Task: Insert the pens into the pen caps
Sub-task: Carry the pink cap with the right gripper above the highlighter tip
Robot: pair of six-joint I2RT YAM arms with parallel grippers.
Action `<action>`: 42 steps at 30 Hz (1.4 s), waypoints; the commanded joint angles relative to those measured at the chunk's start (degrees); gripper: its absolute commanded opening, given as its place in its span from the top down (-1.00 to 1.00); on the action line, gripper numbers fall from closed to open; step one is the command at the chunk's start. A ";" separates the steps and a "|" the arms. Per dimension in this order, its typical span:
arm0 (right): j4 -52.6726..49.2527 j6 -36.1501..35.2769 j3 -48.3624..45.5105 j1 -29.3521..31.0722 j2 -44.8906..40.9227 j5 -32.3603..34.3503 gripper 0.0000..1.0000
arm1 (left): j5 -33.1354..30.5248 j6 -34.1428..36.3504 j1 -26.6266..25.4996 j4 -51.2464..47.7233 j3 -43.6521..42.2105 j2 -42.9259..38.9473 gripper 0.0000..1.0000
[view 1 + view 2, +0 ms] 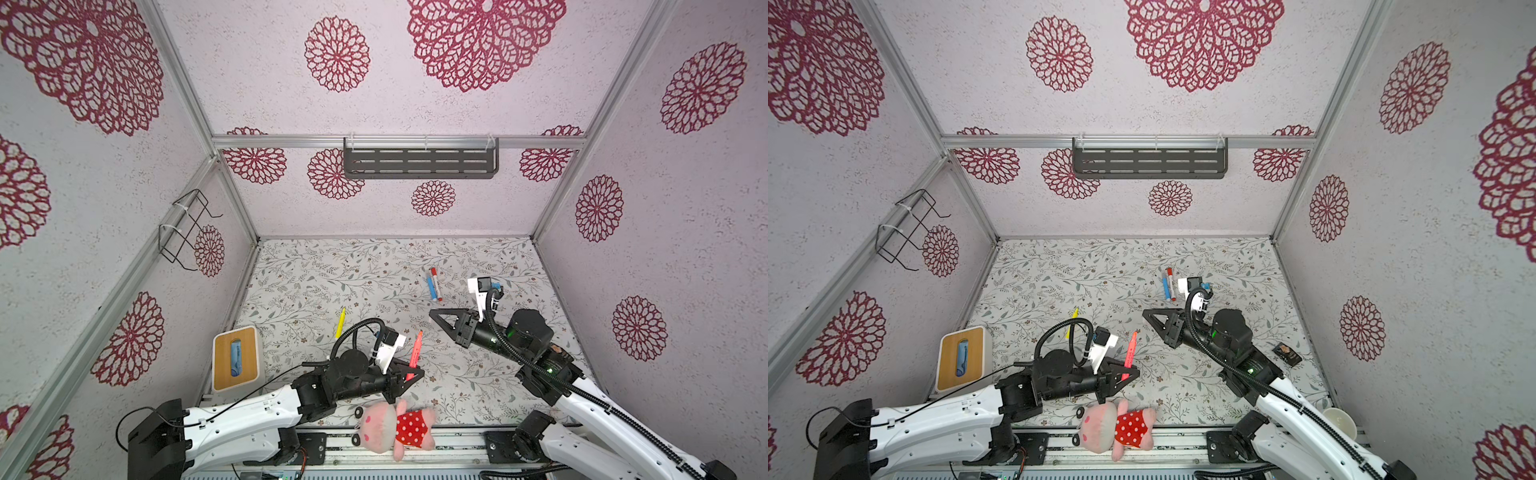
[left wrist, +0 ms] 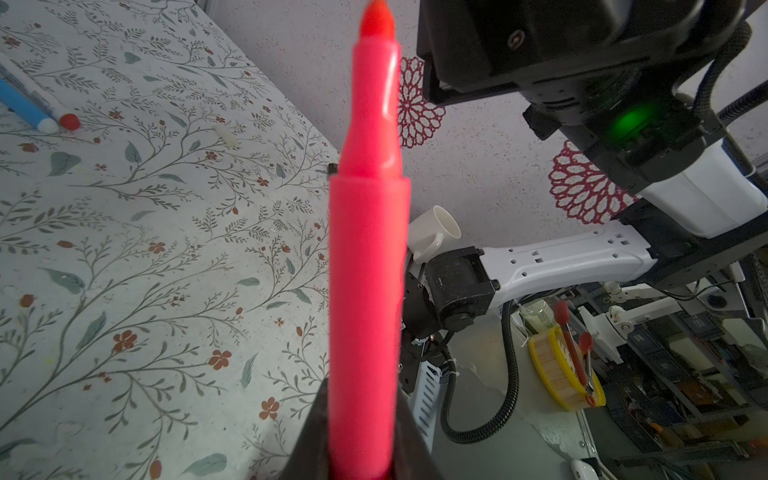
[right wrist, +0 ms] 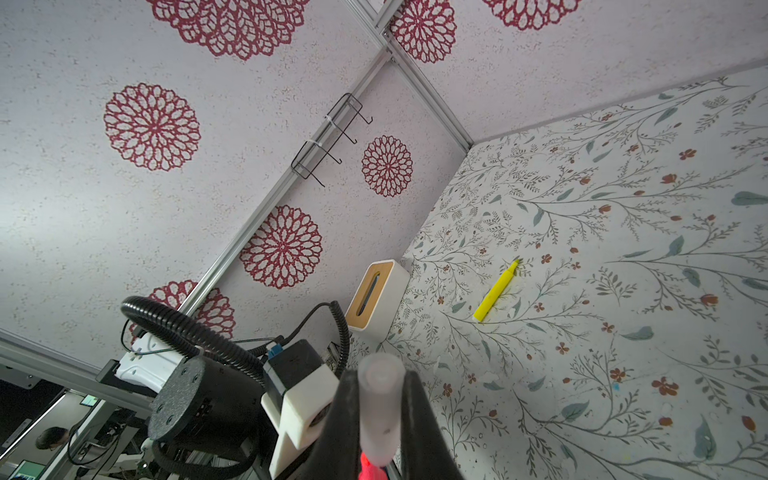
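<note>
Between the narrowed jaws of your left claw [image 1: 417,371] sits the pink-red pen [image 1: 415,351], clamped near its tail, its bare tip aimed at 12 o'clock in both top views. Your right claw [image 1: 433,311] hangs apart from that tip, at about 1 o'clock, pinched on a frosted pen cap [image 3: 378,411]. From the left claw, the yellow pen [image 1: 340,322] lies at 10 o'clock on the table [image 1: 316,282].

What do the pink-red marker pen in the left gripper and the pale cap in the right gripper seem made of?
Pink-red marker pen: smooth moulded plastic, glossy, with a bright highlight streak along its neck. Pale translucent cap: likely frosted plastic, semi-matte; its wall looks cloudy and lets light through.
</note>
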 commanded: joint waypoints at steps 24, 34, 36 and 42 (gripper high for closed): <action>5.82 -0.12 0.65 2.37 0.41 -1.38 1.00 | -0.49 0.09 -0.23 -0.16 3.34 -0.68 1.00; 4.14 -1.16 0.65 3.47 0.60 -0.37 1.00 | -0.84 0.36 -0.28 -0.60 3.98 -0.77 1.00; 3.98 -1.27 0.65 3.65 0.60 -0.33 1.00 | -0.88 0.36 -0.28 -0.69 4.00 -0.76 1.00; 3.00 -1.69 0.65 4.50 -0.11 0.59 1.00 | -1.05 0.32 -0.28 -0.95 4.15 -0.94 1.00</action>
